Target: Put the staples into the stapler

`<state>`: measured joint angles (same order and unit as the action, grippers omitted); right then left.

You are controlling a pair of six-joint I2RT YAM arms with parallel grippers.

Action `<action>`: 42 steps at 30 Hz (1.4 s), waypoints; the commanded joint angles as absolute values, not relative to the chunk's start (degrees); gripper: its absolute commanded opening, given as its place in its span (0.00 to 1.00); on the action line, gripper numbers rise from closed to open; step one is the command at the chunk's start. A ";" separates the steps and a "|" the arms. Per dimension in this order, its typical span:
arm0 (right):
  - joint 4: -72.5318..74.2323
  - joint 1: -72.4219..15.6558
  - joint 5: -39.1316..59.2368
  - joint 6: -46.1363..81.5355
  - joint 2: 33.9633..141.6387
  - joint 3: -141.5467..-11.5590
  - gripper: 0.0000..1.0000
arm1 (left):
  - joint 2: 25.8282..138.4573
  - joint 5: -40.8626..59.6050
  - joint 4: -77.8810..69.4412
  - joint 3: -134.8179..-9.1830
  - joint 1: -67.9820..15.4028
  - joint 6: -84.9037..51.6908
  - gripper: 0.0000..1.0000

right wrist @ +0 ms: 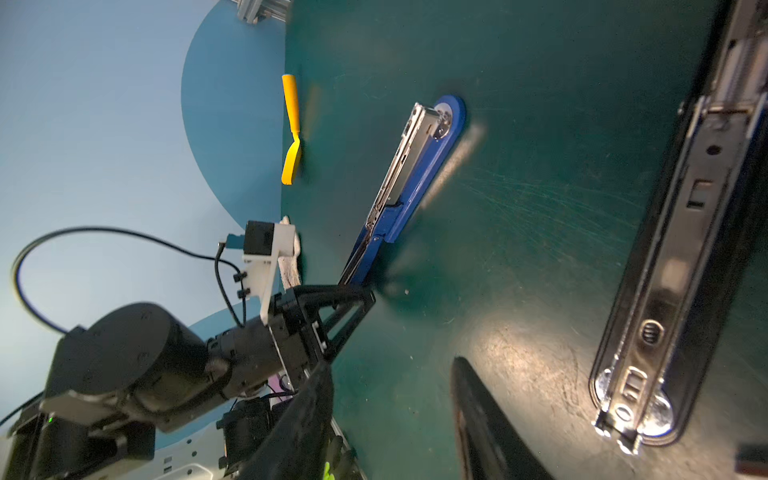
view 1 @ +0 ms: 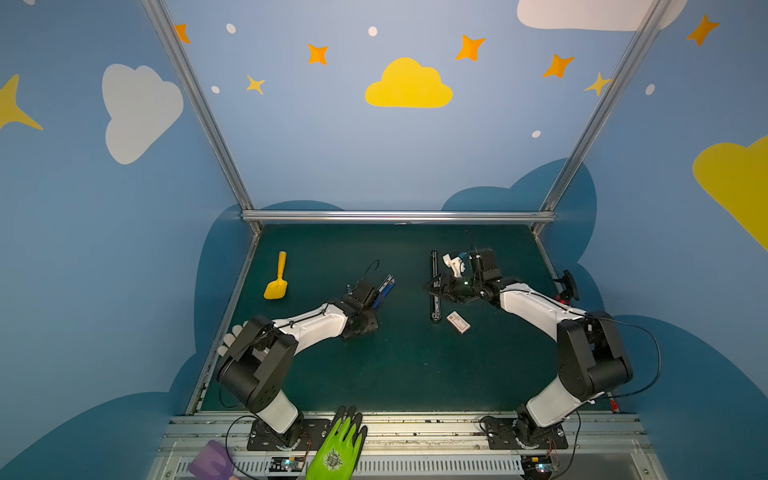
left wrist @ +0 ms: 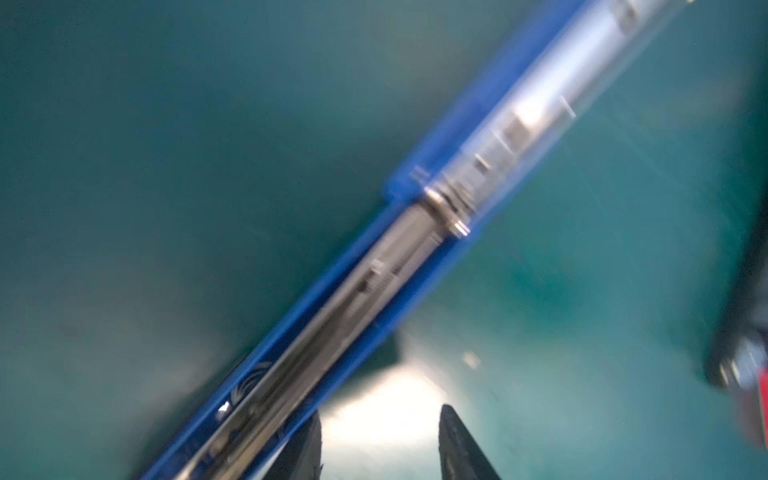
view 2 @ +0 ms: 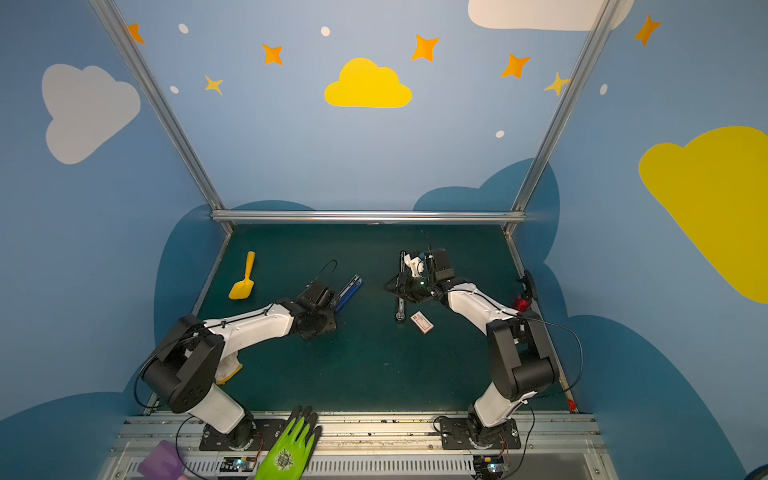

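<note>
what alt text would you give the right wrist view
A blue stapler lies opened on the green table, its silver staple channel exposed, with the left gripper at one end of it. A black stapler, also opened, lies apart from it, a yellow scoop sits farther off, and the right gripper hangs open over bare table.

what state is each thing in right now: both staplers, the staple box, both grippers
Long blue stapler: swung open, metal channel bared, lying on the dark green mat.
Long black stapler: swung open flat, metal channel facing up.
Small white cardboard staple box with red label: lying flat, unheld.
Left gripper: open, blue stapler beside one finger, not between them.
Right gripper: open, holding nothing.
</note>
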<state>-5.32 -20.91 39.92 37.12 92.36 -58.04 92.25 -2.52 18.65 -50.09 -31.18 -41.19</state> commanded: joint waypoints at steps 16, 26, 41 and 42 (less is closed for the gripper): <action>-7.90 -18.94 39.24 35.96 84.50 -51.53 0.47 | 97.49 2.41 11.74 -57.13 -16.06 -38.63 0.61; -6.12 -18.91 39.88 37.04 84.38 -50.13 0.48 | 100.02 1.77 16.53 -61.29 -22.77 -52.70 0.81; -6.21 -17.43 39.98 36.74 81.00 -46.54 0.48 | 118.95 1.51 37.80 -84.92 -27.03 -63.67 0.86; -6.20 -17.19 40.07 36.74 80.80 -46.29 0.48 | 119.85 1.96 37.94 -85.74 -27.27 -63.77 0.84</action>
